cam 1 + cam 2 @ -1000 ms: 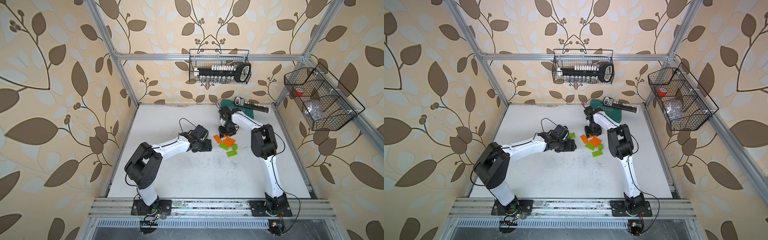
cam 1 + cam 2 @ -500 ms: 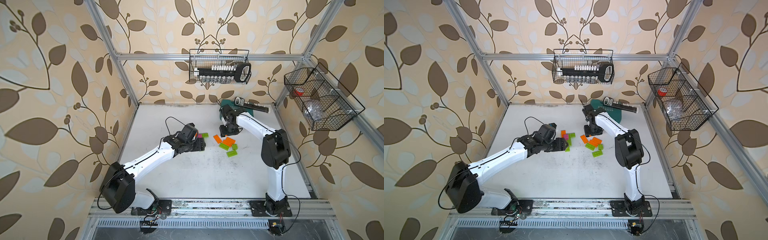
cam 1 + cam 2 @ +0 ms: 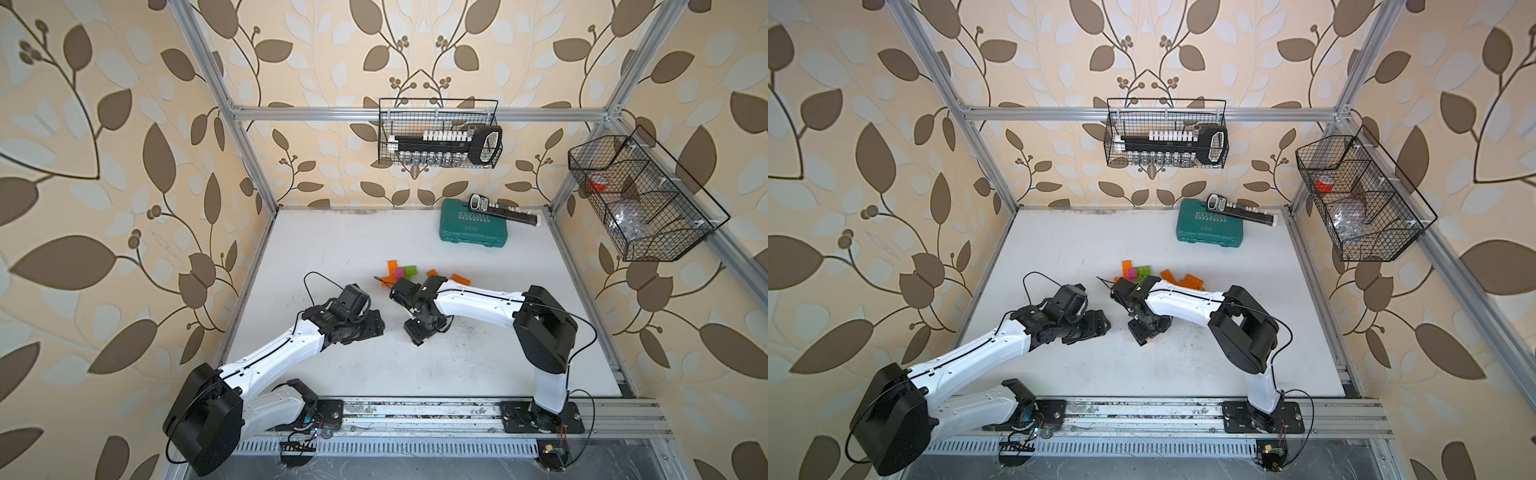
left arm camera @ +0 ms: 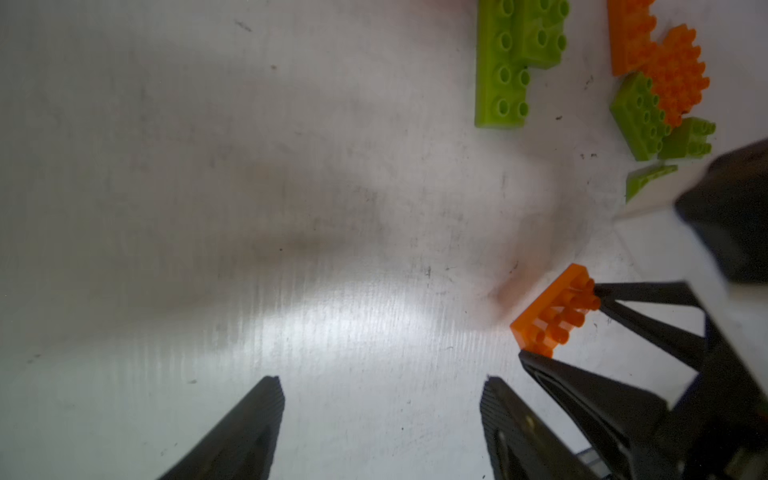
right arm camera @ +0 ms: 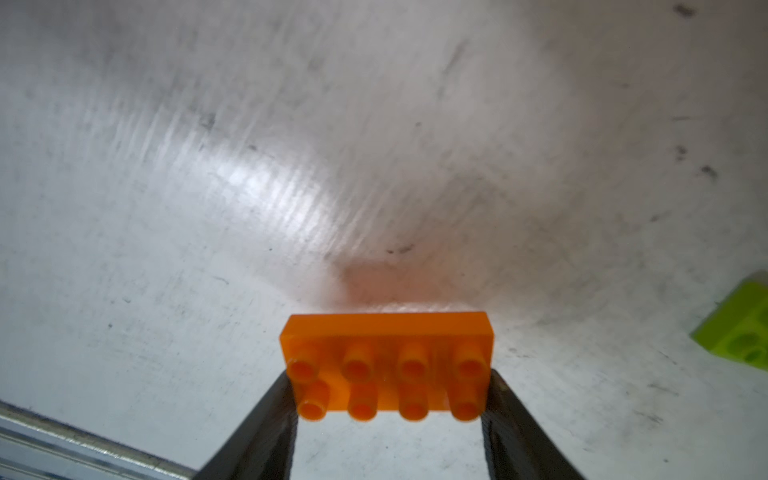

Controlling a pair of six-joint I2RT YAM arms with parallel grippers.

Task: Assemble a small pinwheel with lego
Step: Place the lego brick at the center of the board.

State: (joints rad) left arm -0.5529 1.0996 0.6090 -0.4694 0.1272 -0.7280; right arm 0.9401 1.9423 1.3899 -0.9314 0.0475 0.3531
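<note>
Shifted orange brick (image 5: pixel 386 365), lengthwise between jaws

the brick (image 5: pixel 386 365) in the right end effector (image 5: pixel 388 397) sits before the lego pile (image 3: pixel 405 272).

Item 1: your left arm (image 3: pixel 282 353) is holding its elbow raised and out to the left of its base, with the forearm reaching back toward the middle and the wrist turning inward toward its partner. Your left gripper (image 4: pixel 381 382) is standing with its jaws apart and is holding nothing.

Item 2: your right arm (image 3: pixel 478 303) is keeping its elbow high, with the forearm angling across toward the left side and the wrist pointing steeply down. Your right gripper (image 5: pixel 390 390) is clamping an orange brick (image 5: pixel 386 332) by its short ends, with the studs facing the wrist camera.
</note>
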